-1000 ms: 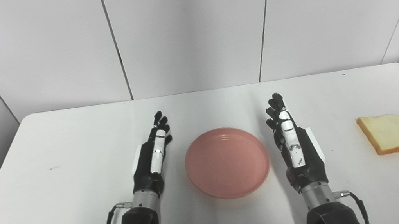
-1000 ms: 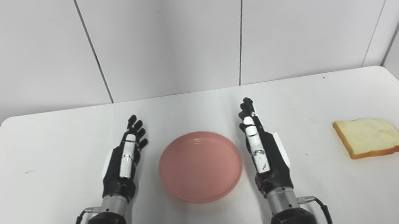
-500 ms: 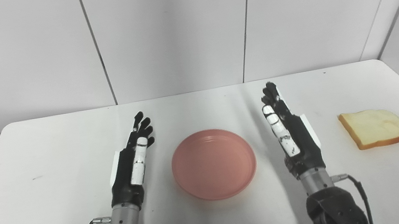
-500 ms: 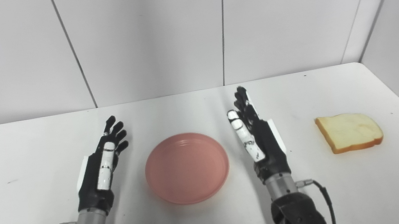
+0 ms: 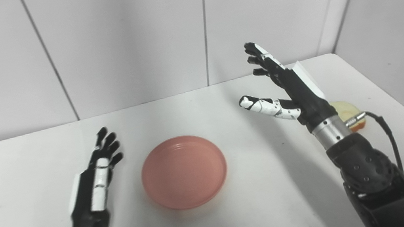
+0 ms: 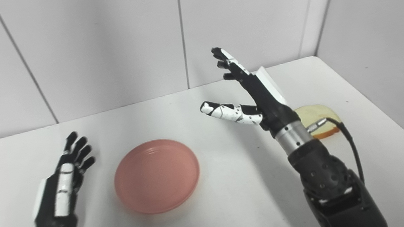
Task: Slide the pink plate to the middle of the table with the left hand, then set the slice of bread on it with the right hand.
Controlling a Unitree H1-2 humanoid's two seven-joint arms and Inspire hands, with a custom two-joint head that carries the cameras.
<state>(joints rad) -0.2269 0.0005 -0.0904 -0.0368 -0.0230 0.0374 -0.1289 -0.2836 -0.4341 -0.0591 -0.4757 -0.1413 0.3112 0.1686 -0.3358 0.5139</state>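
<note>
Pink plate [image 5: 184, 171] lay at lower centre of the frame on the white surface [image 5: 25, 164], seemingly already mid-table, with the left hand [image 5: 94, 183] resting just beside it at lower left, fingers apart and empty. Right hand [image 5: 286, 85] hung raised at right of centre, fingers and thumb spread, holding nothing, its wrist hiding most of the slice of bread [image 6: 317, 122] at the right. Bread step judged in hand; next called for lowering onto the slice and closing around it.
</note>
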